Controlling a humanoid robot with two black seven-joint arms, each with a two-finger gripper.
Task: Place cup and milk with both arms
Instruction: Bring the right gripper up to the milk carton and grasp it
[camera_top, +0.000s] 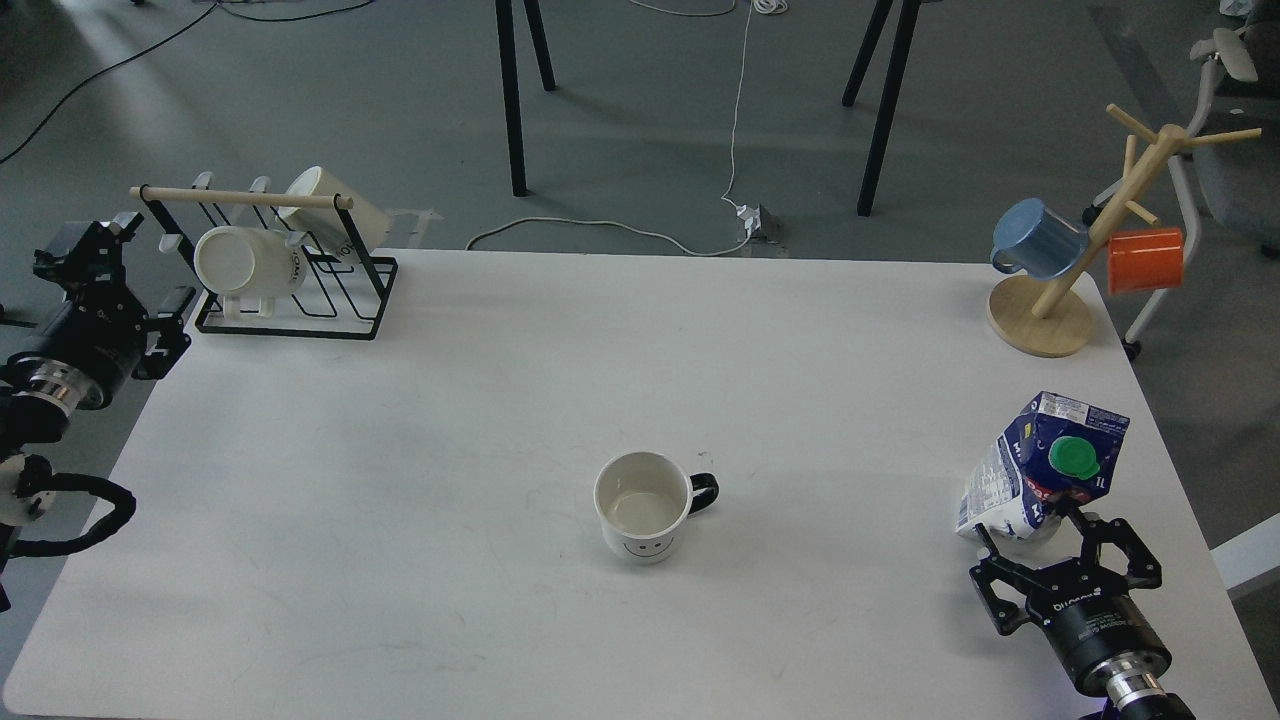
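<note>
The white ceramic cup (641, 505) stands upright on the white table (450, 420), near the centre and slightly toward the near edge. Its mouth faces up and the interior shows pale and bare. A black handle projects to its right side, and a small black smiley face is printed on the wall facing the camera. Neither gripper touches the cup.

The blue and white milk carton (1040, 465) stands on the table near the right edge, well apart from the cup. It leans, with its gabled top tilted toward the right. A round green screw cap sits on the sloped top panel. The side walls are visibly dented and creased, and a "1L" marking shows beside the cap.

The right gripper (1035, 535) is at the base of the carton on its near side. Its two black fingers are spread wide, one on either side of the lower part of the carton. Whether the fingers touch the carton cannot be told.

The left gripper (85, 240) is off the left edge of the table, beside a black wire mug rack (355, 300). It is seen dark and end-on; its fingers are spread wide.

The rack carries two cream mugs (250, 262) under a wooden bar. At the far right corner a wooden mug tree (1040, 320) holds a blue mug (1038, 238) and an orange mug (1146, 260).
</note>
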